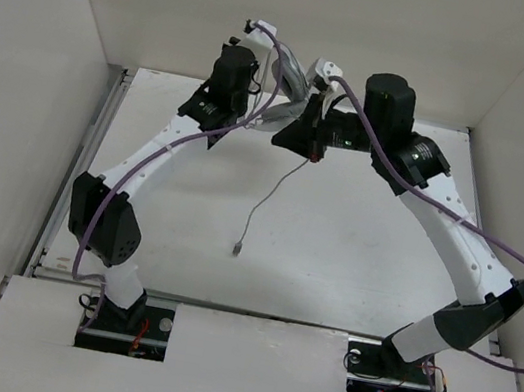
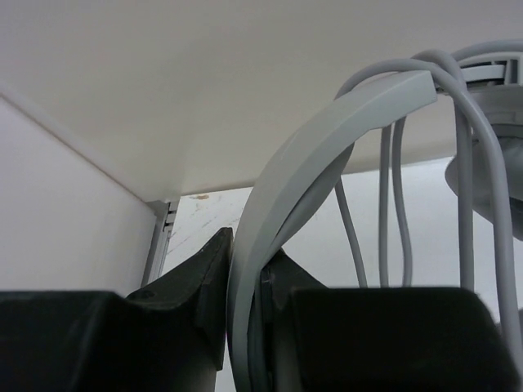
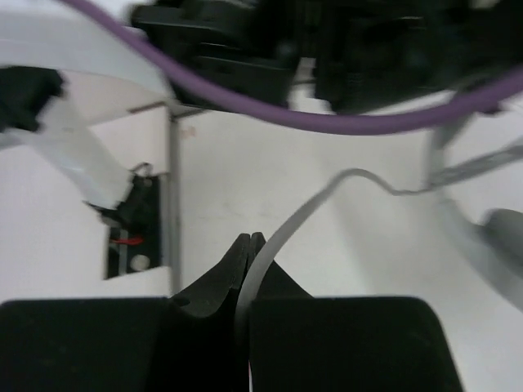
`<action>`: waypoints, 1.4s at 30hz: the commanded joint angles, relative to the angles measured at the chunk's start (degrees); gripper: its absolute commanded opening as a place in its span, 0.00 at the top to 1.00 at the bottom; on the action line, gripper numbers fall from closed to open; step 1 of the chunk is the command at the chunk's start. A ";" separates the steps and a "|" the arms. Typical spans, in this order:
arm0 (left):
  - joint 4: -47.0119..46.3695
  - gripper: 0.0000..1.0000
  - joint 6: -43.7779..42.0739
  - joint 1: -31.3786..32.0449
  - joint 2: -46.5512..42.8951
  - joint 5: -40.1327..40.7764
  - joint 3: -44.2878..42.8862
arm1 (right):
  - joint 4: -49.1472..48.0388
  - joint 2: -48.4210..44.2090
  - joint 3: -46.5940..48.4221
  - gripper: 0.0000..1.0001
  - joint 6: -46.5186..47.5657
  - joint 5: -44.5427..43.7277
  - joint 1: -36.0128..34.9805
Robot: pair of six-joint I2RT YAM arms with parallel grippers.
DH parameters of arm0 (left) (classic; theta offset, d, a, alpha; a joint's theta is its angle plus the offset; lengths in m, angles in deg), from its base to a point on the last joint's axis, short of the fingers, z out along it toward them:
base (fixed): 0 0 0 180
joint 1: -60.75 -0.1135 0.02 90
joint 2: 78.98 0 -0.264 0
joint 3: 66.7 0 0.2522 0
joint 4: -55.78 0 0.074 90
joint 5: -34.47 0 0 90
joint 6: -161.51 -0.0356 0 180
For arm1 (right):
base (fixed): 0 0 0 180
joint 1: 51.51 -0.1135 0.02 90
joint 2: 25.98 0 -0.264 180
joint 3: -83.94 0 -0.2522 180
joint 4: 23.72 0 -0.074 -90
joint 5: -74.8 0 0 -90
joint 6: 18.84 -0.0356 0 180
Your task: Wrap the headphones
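**Headphones held aloft between two arms, cable hanging free**

Overhead view: both arms reach to the far part of the table [image 1: 352, 263] and meet above it, close to the back wall [image 1: 372, 33]. The headphones [image 1: 289, 87] are lifted off the surface between the two wrists.

The left gripper [image 2: 245, 249] has its fingers clamped on the light grey headband [image 2: 327, 139], which rises from between them in an arc to the upper right. Several turns of thin grey cable [image 2: 392, 204] hang over the far end of the band, beside an earcup [image 2: 494, 114] that is cut off by the edge of the view.

The right gripper [image 3: 249, 241] has its fingers pressed together on a single strand of that cable, which curves up and to the right from their tips.

In the overhead view, the loose end of the cable runs down and left from the grippers, and its plug [image 1: 237, 246] is near the middle of the table. Whether the plug touches the surface cannot be told.

A thick purple cable [image 3: 327, 122] of the robot crosses the top of the right wrist view.
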 commanded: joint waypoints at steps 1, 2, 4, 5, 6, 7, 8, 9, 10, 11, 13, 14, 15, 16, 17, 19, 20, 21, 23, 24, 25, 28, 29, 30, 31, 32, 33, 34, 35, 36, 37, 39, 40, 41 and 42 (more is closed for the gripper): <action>-6.35 1.00 1.21 2.76 -8.89 -0.02 1.54 | 7.20 -3.64 3.06 1.00 14.14 -9.98 3.12; -5.73 1.00 1.13 3.38 -9.50 -0.28 2.33 | 7.56 -4.08 3.06 1.00 16.00 -12.54 3.57; -3.72 1.00 1.30 5.04 -11.43 -0.98 4.43 | 7.39 -5.22 2.63 1.00 20.48 -20.26 4.71; -2.83 1.00 1.04 5.84 -12.23 -1.42 5.40 | 6.87 -5.49 2.62 1.00 22.33 -23.34 5.15; -2.21 1.00 1.04 6.28 -12.93 -1.77 6.20 | 6.08 -5.75 2.62 1.00 24.00 -26.33 5.59; -1.60 1.00 1.04 6.80 -13.46 -2.04 6.90 | 5.03 -6.02 2.71 1.00 25.50 -29.32 5.94; -0.98 1.00 0.86 7.16 -13.99 -2.47 7.43 | 4.06 -6.20 2.89 1.00 26.90 -31.79 6.21; -0.02 1.00 0.69 7.25 -14.52 -3.17 8.13 | 3.18 -6.20 3.15 1.00 28.31 -34.16 6.38; 0.77 1.00 0.60 7.34 -14.87 -3.62 8.66 | 1.95 -6.20 3.59 1.00 30.24 -36.88 6.47; 1.74 1.00 0.60 7.42 -15.13 -4.14 9.01 | 0.98 -6.11 3.85 1.00 31.91 -39.17 6.47; 3.15 1.00 0.68 7.60 -15.92 -5.64 9.81 | -1.30 -5.85 3.77 1.00 35.77 -43.48 6.21; 3.68 1.00 0.86 7.77 -16.28 -6.25 10.16 | -2.62 -5.58 3.59 1.00 37.71 -45.41 6.12; 4.12 1.00 0.77 8.04 -16.54 -6.87 10.42 | -4.02 -5.32 3.07 1.00 39.73 -47.35 6.12; 4.64 1.00 0.77 8.48 -16.98 -7.57 10.68 | -5.69 -4.97 2.45 1.00 41.49 -48.93 6.12; 5.08 1.00 0.86 8.74 -17.33 -8.19 10.86 | -7.36 -4.71 1.84 1.00 42.99 -50.25 6.12; 6.31 1.00 1.30 9.71 -18.21 -9.68 11.13 | -10.09 -3.65 1.22 1.00 45.01 -51.76 5.86; 7.01 1.00 1.65 10.15 -18.73 -10.99 11.21 | -10.97 -3.04 1.22 1.00 45.28 -51.85 5.86; 7.63 1.00 1.83 10.67 -19.17 -12.22 11.21 | -11.68 -2.42 1.22 1.00 45.20 -51.68 5.86; 8.42 1.00 2.35 11.73 -20.05 -13.81 11.04 | -12.74 -0.93 1.48 1.00 44.94 -51.41 5.86; 8.77 1.00 2.44 12.34 -20.41 -14.34 10.87 | -13.09 -0.23 1.57 1.00 44.85 -51.41 5.86; 9.21 1.00 2.44 13.13 -21.02 -14.87 10.60 | -13.70 0.65 1.57 1.00 44.59 -51.32 6.12; 10.62 1.00 3.14 14.02 -22.25 -17.32 9.46 | -14.41 2.24 1.66 1.00 43.97 -50.27 6.65; 11.23 1.00 3.41 14.28 -22.60 -18.12 8.94 | -14.23 2.76 1.83 1.00 43.45 -49.75 7.08; 11.85 1.00 3.85 14.37 -22.95 -18.82 8.15 | -14.23 3.20 1.83 1.00 42.31 -49.04 7.52; 12.46 1.00 4.20 14.46 -23.13 -19.17 7.53 | -14.06 3.56 1.92 0.99 41.25 -48.25 7.96; 13.25 1.00 4.64 14.63 -23.31 -19.79 6.83 | -13.88 3.91 2.01 0.99 40.11 -47.38 8.58; 13.87 1.00 4.90 14.63 -23.57 -20.66 6.12 | -13.62 4.17 2.10 0.99 38.88 -46.58 9.10; 14.40 1.00 5.17 14.63 -23.75 -21.19 5.51 | -13.18 4.35 2.18 0.99 37.74 -45.88 9.72; 14.66 1.00 5.26 14.63 -23.84 -21.46 4.98 | -12.74 4.52 2.27 0.99 36.68 -45.09 10.25; 14.93 1.00 5.52 14.63 -24.10 -21.55 4.45 | -12.39 4.53 2.36 0.99 35.72 -44.21 10.86; 15.10 1.00 5.69 14.55 -24.19 -21.64 4.19 | -12.13 4.61 2.36 0.99 34.92 -43.51 11.30; 15.81 1.00 6.31 14.54 -24.36 -22.25 3.31 | -11.77 4.61 2.27 0.97 32.64 -41.40 12.36; 16.33 1.00 6.66 14.72 -24.36 -22.86 2.61 | -11.34 4.70 2.19 0.96 31.67 -39.74 12.80; 16.95 1.00 7.01 14.98 -24.36 -23.48 1.82 | -10.90 4.79 2.45 0.95 30.10 -37.81 13.32; 17.47 1.00 7.45 15.42 -24.19 -24.09 0.68 | -10.28 5.05 2.80 0.94 27.73 -35.61 13.94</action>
